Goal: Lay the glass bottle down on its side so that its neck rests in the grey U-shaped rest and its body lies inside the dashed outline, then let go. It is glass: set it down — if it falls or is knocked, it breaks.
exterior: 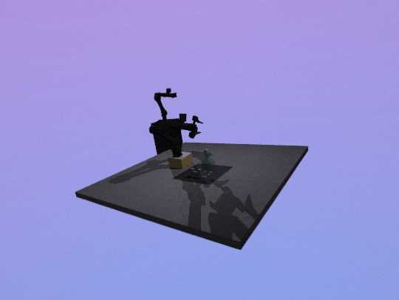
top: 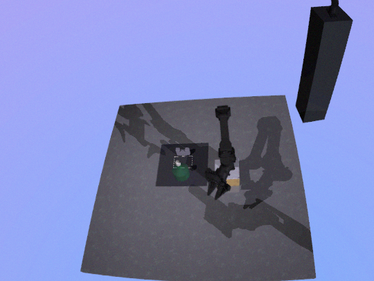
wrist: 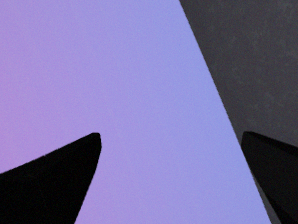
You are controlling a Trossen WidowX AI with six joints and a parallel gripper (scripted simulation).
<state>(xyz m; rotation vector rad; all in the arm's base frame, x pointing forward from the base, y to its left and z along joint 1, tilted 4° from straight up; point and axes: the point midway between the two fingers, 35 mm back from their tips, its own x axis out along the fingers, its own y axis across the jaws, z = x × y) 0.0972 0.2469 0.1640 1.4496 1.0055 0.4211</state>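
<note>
The green glass bottle (top: 181, 174) (exterior: 208, 162) stands upright on the dark mat (top: 163, 180) (exterior: 223, 169), its pale neck pointing up. The grey U-shaped rest (top: 183, 151) (exterior: 196, 172) stands on the same mat. The dashed outline (top: 173, 162) lies between the rest and the bottle's base in the top view, where the bottle's top overlaps it. My gripper (top: 212, 196) (exterior: 201, 127) (wrist: 170, 139) is open and empty, high above the table and to the right of the bottle in the top view. The wrist view shows no bottle between the fingers.
My arm rises from a block with a pale top and an orange side (top: 233, 182) (exterior: 176, 163), beside the mat. A tall black box (top: 325, 66) (exterior: 162, 142) with a dark jointed structure on it stands beyond the table edge. Large shadows cross the table (top: 138, 225) (exterior: 148, 196).
</note>
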